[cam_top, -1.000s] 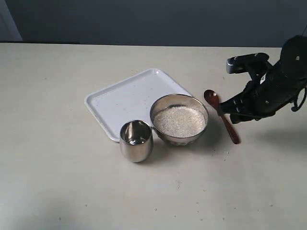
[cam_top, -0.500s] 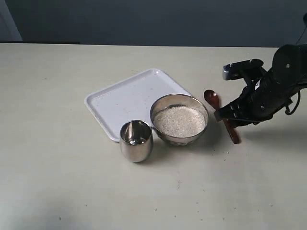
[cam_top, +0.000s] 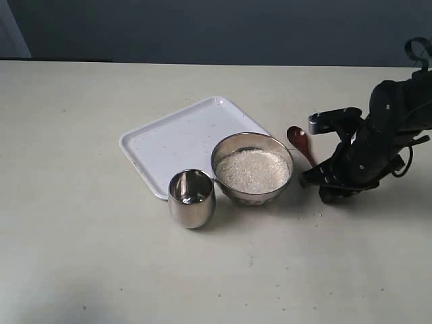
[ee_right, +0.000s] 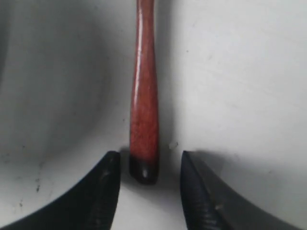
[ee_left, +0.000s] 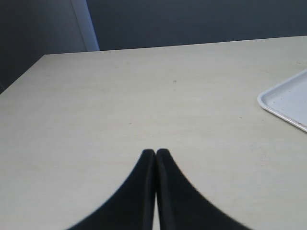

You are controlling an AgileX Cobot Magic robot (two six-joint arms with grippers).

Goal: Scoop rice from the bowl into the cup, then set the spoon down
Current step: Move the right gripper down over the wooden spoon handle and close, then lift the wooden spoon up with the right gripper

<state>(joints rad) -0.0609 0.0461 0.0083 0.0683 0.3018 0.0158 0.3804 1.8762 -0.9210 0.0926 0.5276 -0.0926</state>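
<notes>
The right gripper (ee_right: 149,162) sits low over the table (cam_top: 101,256), its fingers spread. The butt end of the spoon (ee_right: 144,100) lies between them and, as far as the wrist view shows, touches neither. From there the handle runs straight ahead, away from the claw, so its long axis follows the reach and lies square across the closing direction. In the exterior view the spoon rests flat just right of the bowl (cam_top: 252,134), oval end toward the bowl's far side and handle end hidden under the claw. The rice (cam_top: 253,170) fills the bowl, and the cup (cam_top: 192,199) stands just beside the bowl's near left. The left gripper (ee_left: 156,154), pressed together, is well off to the bowl's left, so the right arm is nearer.
</notes>
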